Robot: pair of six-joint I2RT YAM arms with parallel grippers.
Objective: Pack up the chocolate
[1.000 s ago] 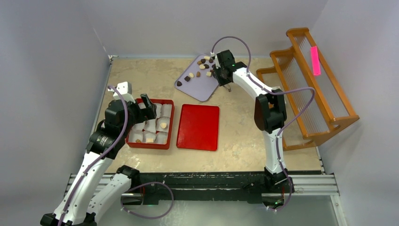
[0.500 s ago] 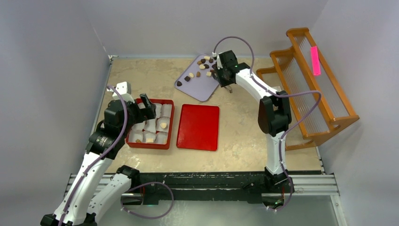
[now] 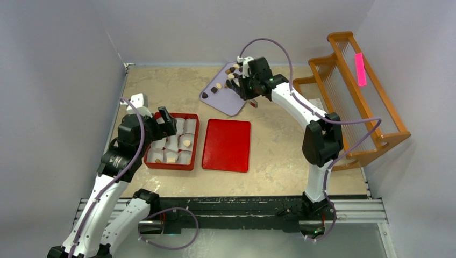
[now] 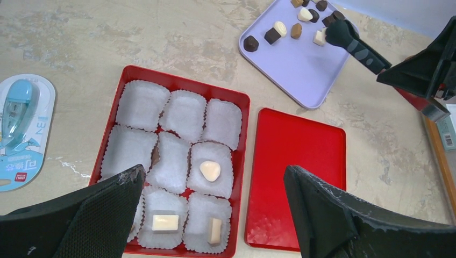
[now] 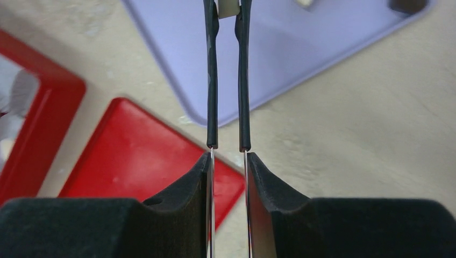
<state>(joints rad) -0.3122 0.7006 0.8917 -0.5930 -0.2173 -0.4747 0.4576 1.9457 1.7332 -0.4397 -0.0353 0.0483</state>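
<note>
**Top view.** The right pincer is being held over the lavender tray, clenched on a pair of tweezers whose tips are too small to be made out here. Loose chocolate is being kept on the tray, just beside and below that pincer. The left pincer is being kept released above the red box, probably so that the cups are being left free for a delivery. The red lid is being left between the two pincers.

**Left wrist view.** The left pincer is being held wide apart, and nothing is being gripped. Directly beneath it the white paper cups are being shown, four of them holding chocolate. Far ahead and to its right, the tweezers are being lifted away above the tray's pieces.

**Right wrist view.** The right pincer is being squeezed on the tweezers so that the blades are being drawn together. Straight ahead of it, at the tips, a cream piece is being nipped. Such morsels are being judged too small for bare fingers. The piece is being lifted.

**Against the earlier frame.** The right wrist is being found further left over the tray, with its elbow swung outward. The left arm and the box's contents are being found unchanged.
</note>
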